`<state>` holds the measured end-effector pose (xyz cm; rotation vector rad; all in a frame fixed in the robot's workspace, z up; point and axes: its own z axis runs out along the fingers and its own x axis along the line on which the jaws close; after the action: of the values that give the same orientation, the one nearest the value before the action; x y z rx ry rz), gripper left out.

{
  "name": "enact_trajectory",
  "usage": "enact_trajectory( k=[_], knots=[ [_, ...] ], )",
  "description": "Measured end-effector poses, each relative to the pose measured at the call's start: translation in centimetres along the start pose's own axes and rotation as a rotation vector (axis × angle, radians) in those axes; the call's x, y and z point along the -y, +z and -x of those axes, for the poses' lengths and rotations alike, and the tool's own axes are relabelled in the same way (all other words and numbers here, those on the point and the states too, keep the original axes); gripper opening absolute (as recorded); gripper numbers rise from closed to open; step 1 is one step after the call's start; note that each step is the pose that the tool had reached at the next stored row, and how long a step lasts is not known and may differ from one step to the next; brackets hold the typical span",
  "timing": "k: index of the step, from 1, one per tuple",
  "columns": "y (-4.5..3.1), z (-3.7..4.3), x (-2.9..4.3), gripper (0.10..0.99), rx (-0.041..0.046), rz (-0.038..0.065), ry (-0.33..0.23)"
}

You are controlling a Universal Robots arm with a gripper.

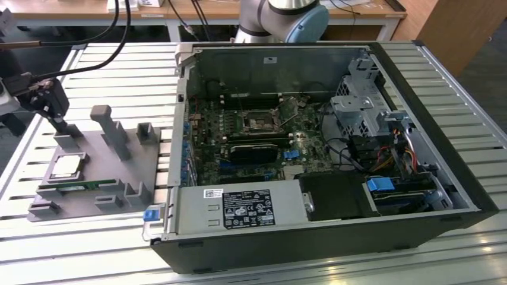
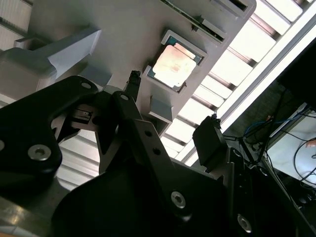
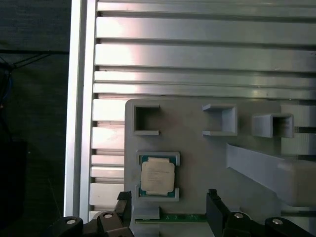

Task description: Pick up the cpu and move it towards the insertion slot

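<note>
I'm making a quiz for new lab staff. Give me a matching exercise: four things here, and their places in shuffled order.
1 cpu
2 insertion slot
3 memory stick
4 claw

A inside the computer case
B open, over the grey holder
C in a square recess of the holder
D lying alongside the cpu

Pairs: 1-C, 2-A, 3-D, 4-B

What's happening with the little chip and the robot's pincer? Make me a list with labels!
chip: lies flat in its pocket on the grey holder, not picked up
pincer: open, close above the chip, not touching it
socket: inside the open computer case, toward the exterior view's right of the holder
memory stick: lies on the same holder, beside the chip
</note>
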<state>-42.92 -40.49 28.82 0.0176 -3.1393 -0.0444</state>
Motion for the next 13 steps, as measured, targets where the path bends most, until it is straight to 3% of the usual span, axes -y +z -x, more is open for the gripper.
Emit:
enact_trajectory(
  k=[13],
  knots=[
    [0.38,-0.03,0.01,0.706,0.0001,0.000,0.000]
  ],
)
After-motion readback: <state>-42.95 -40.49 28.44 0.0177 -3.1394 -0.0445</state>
